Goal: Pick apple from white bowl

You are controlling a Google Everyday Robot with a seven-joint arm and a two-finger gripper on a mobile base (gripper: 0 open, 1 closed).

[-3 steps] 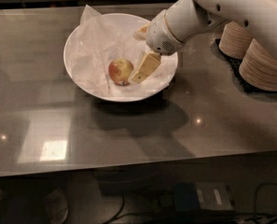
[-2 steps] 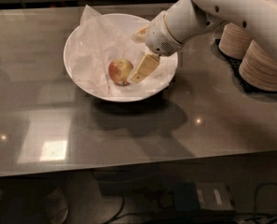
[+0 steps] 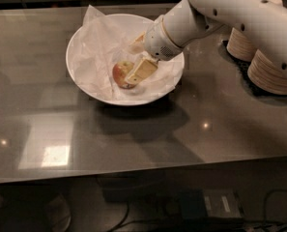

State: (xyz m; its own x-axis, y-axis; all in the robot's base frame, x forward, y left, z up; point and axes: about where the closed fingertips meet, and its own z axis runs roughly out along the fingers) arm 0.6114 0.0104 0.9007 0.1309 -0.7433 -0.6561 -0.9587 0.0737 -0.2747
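The white bowl [image 3: 80,76], wide and lined with crumpled white paper, stands on the grey counter at the middle back. The small red and yellow-green apple [image 3: 121,74] lies in its middle. My gripper [image 3: 132,64] reaches down into the bowl from the right on the white arm. It is open. Its near beige finger [image 3: 142,71] lies against the apple's right side. The far finger [image 3: 136,44] is behind it, apart from the apple. The apple rests on the paper, not lifted.
Stacks of small beige paper bowls [image 3: 271,69] stand on a dark mat at the right back, under my arm. The counter's front edge [image 3: 133,175] runs across the lower part of the view.
My gripper has shifted slightly left, so the near finger now sits closer against the apple. The apple and the bowl have not moved.
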